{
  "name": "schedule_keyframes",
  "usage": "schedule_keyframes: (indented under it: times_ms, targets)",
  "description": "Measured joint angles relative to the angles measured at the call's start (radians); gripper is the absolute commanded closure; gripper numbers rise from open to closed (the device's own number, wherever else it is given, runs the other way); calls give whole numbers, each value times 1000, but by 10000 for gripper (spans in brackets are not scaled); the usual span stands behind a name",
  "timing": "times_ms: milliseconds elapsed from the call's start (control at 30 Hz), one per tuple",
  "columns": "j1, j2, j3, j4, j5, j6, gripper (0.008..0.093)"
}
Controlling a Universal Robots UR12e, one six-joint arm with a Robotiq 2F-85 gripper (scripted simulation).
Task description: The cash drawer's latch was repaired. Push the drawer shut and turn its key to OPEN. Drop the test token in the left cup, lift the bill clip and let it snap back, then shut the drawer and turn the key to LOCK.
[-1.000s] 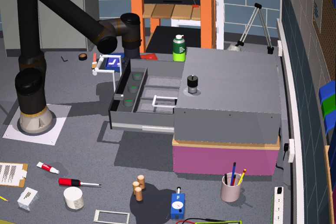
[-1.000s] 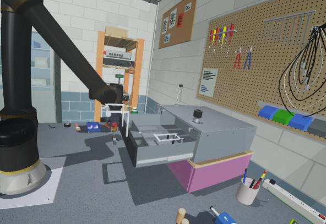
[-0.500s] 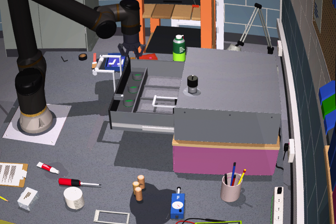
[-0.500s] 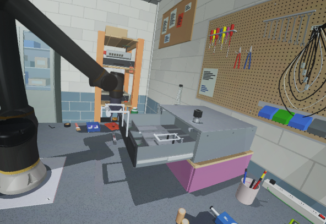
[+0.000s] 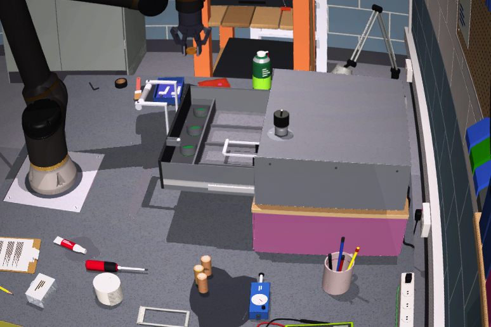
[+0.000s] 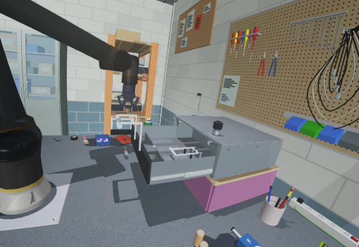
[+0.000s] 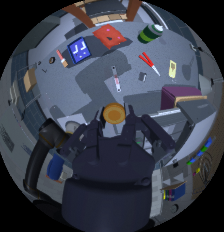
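Observation:
The orange test token (image 5: 191, 50) (image 7: 114, 113) is in my gripper (image 5: 190, 49) (image 6: 128, 108) (image 7: 114, 114), which is closed around it high above the bench, up and back from the drawer's handle. The grey cash drawer (image 5: 206, 141) (image 6: 169, 156) stands pulled out of its cabinet (image 5: 337, 137). Three green-rimmed cups (image 5: 194, 130) sit in a row along its front compartment. The white bill clip (image 5: 239, 148) (image 6: 185, 151) lies flat over the bill tray. The black key knob (image 5: 281, 122) (image 6: 217, 127) stands on the cabinet top. A white handle (image 5: 152, 98) projects from the drawer front.
An orange shelf frame (image 5: 253, 15) stands behind the drawer, with a green spray can (image 5: 261, 70) at its foot. A blue box (image 5: 169, 90), a red cloth (image 5: 214, 83) and a tape roll (image 5: 121, 83) lie on the bench near the handle. The cabinet rests on a pink block (image 5: 329, 232).

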Motion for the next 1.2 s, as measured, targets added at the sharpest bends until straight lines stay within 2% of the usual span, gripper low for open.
schedule_keyframes:
  times_ms: [300, 733, 933, 1200]
  targets:
    - [0, -24, -63, 88, 0, 0, 934]
    - [-12, -30, -69, 101, 0, -12, 934]
    - [-80, -45, -59, 106, 0, -80, 934]
    - [-228, -63, -47, 111, 0, -228, 934]
